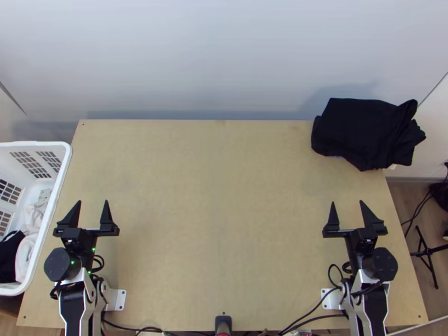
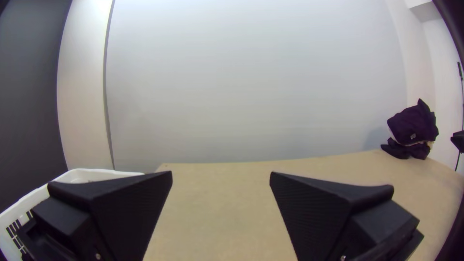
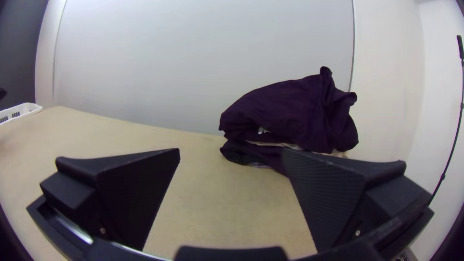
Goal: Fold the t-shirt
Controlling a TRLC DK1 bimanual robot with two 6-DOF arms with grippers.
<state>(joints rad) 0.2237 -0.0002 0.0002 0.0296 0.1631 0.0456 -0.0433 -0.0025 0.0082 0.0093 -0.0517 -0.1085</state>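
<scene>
1 cloth pile (image 1: 361, 131), 1 basket (image 1: 67, 151)

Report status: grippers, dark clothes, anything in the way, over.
Left gripper open, empty; right gripper open, empty. Dark clothes piled at far right corner of table. Basket by left edge, looks out of the way.

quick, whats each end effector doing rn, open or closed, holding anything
Left end effector: open, holding nothing.
Right end effector: open, holding nothing.
</scene>
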